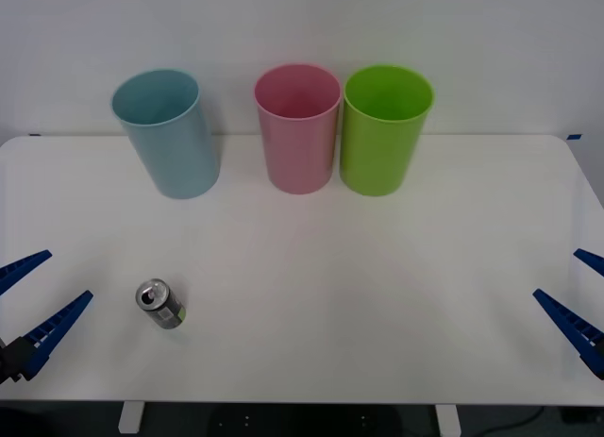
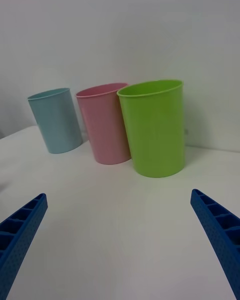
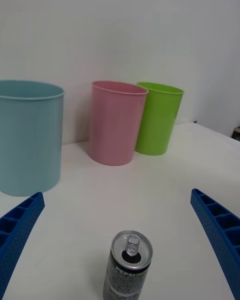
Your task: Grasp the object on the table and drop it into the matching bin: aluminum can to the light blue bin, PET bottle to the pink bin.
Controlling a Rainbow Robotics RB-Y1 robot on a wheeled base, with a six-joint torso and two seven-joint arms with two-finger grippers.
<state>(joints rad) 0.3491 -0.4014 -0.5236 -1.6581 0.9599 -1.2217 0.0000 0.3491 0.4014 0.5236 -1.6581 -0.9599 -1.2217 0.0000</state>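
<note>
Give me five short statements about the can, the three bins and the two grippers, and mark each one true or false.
1. The Pepsi can stands upright on the table. True.
2. The can is already inside the light blue bin. False: it stands on the table, near the left gripper.
3. The pink bin stands between the light blue bin and the lime green bin. True.
4. The left gripper is shut on the can. False: its fingers are open, apart from the can.
5. The right gripper holds a bottle. False: it is open and holds nothing.
</note>
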